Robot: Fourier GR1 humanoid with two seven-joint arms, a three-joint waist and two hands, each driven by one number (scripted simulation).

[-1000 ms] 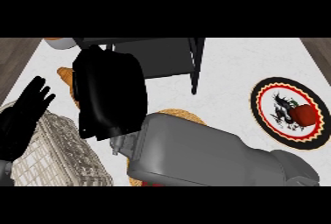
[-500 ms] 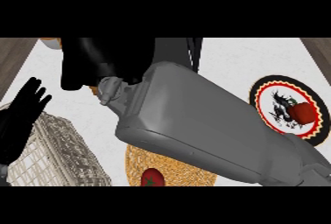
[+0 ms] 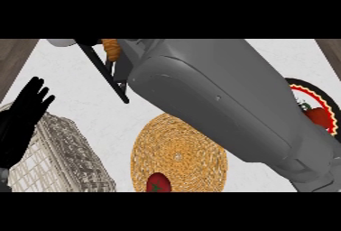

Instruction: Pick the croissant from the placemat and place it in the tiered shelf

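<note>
The black left hand (image 3: pixel 25 118) stands at the view's left edge, above a pale woven wicker basket (image 3: pixel 57 160). To its right on the white bench (image 3: pixel 86 101) lies a round woven straw placemat (image 3: pixel 178 153) carrying a red tomato (image 3: pixel 158 182). Farther right, past the grey right forearm (image 3: pixel 226 103), sits a round black-rimmed patterned plate (image 3: pixel 318 108). A black-framed tiered shelf (image 3: pixel 106 72) stands behind the hand, to its right.

The croissant (image 3: pixel 110 48) is a small golden-brown piece at the upper left of the frame, mostly hidden, beside the black bars of the tiered shelf (image 3: pixel 105 72). The round woven placemat (image 3: pixel 178 155) lies flat at lower middle.
</note>
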